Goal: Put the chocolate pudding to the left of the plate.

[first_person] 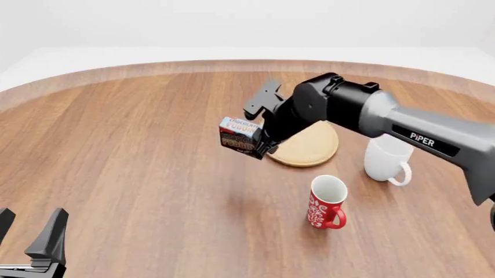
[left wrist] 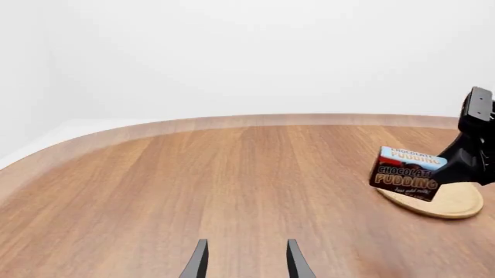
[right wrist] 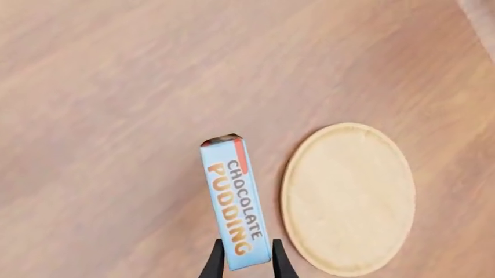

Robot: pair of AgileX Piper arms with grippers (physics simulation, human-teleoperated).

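Note:
The chocolate pudding is a small dark-brown carton with a light-blue top band, held in the air just left of the plate, a flat round light-wood disc. My right gripper is shut on the carton's end; the right wrist view shows the fingers clamping the chocolate pudding beside the plate. In the left wrist view the chocolate pudding appears over the plate's left rim. My left gripper stands open at the table's front left, holding nothing, also seen open as the left gripper.
A red patterned mug stands in front of the plate. A white mug stands to the plate's right. The wooden table stretches wide to the left of the carton, with a straight far edge.

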